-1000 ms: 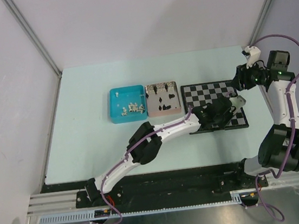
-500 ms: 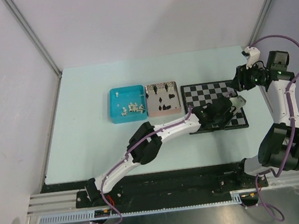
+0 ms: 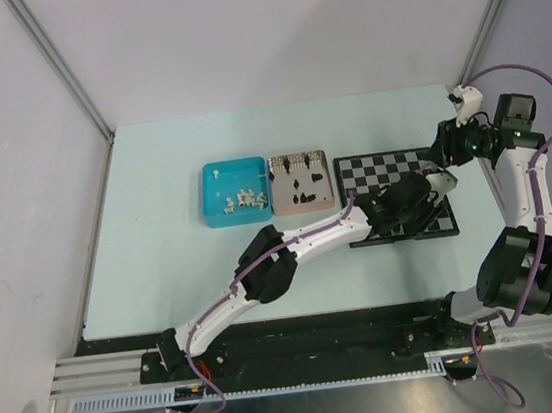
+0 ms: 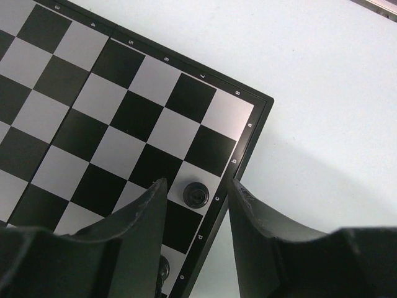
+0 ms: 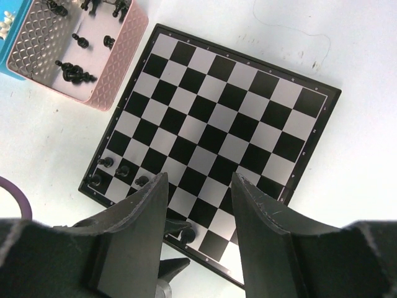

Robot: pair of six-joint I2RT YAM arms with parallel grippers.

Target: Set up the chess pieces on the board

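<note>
While astride a black piece point(image 4: 196, 195), left gripper point(image 4: 197, 184) spread; right gripper point(image 5: 200, 180) spread; pink tray point(image 5: 127, 53) beside board point(image 5: 242, 118).

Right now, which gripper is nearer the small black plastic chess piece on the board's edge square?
Left. The left gripper straddles the black chess piece; the right gripper hovers high over the board.

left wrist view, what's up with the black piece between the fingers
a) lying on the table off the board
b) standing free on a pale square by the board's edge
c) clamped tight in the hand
b: the black piece stands on a pale edge square of the board, and the left hand is open around it with a gap on each side.
</note>
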